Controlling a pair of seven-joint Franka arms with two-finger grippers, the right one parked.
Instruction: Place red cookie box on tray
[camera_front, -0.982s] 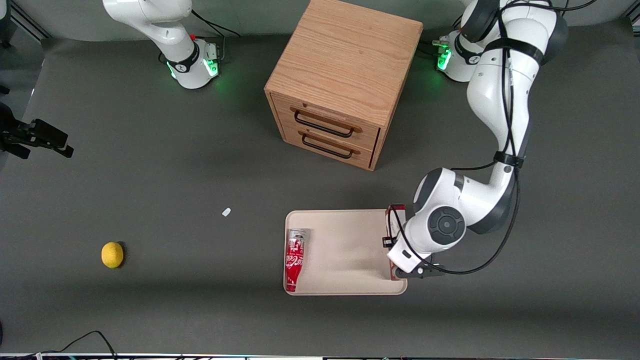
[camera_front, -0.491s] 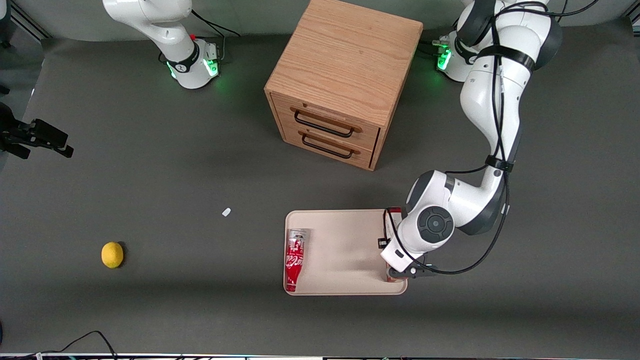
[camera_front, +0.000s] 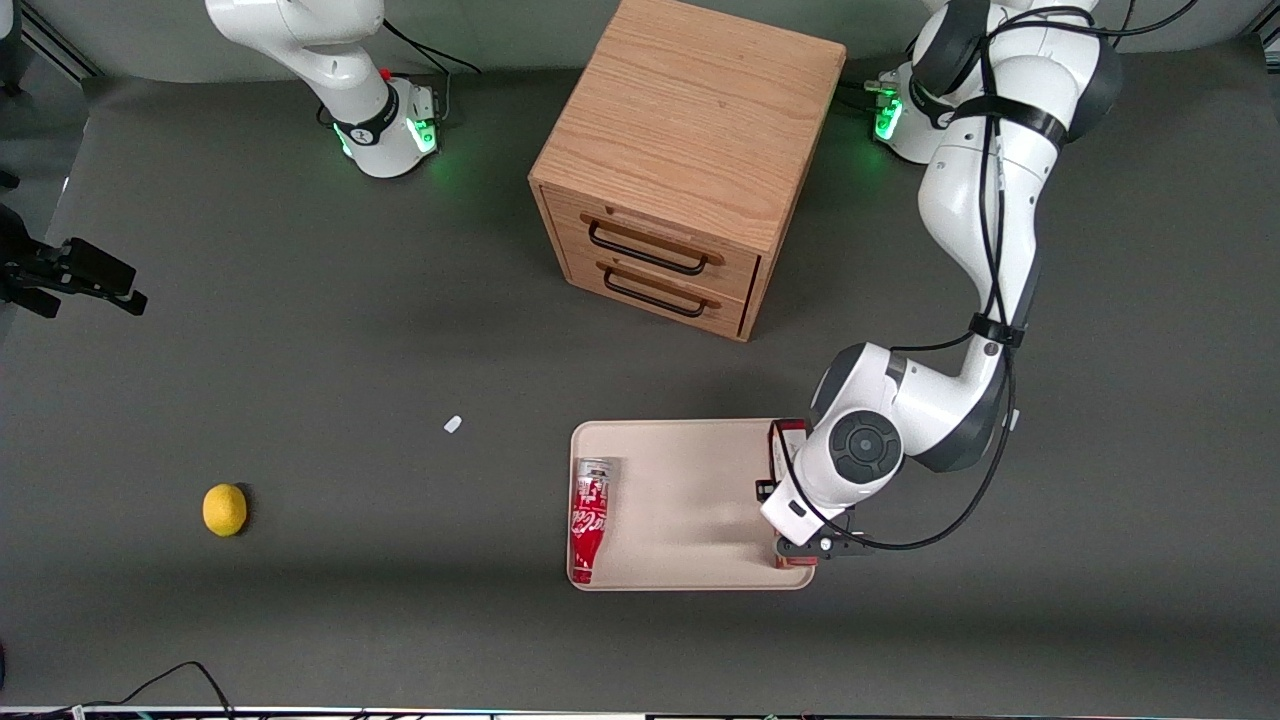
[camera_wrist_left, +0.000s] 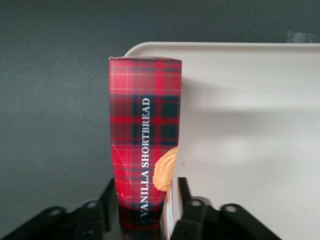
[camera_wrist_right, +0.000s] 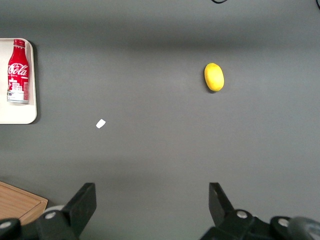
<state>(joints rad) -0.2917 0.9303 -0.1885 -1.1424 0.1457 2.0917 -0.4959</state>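
Your gripper (camera_wrist_left: 145, 212) is opening around the box (camera_wrist_left: 143, 135): in the wrist view one black finger (camera_wrist_left: 107, 197) is at each long side of the red tartan carton, near the end with the cookie picture. The box lies along the tray (camera_front: 690, 500) edge that faces the working arm's end of the desk. In the wrist view part of the box is over the rim at a tray corner and part is over the dark desk (camera_front: 300, 330); you cannot tell if it rests on the tray or hangs just above. From the front the wrist covers most of it. The can (camera_front: 589, 518) lies along the tray edge toward the parked arm. A lemon (camera_front: 224, 509) sits well apart, toward the parked arm's end.
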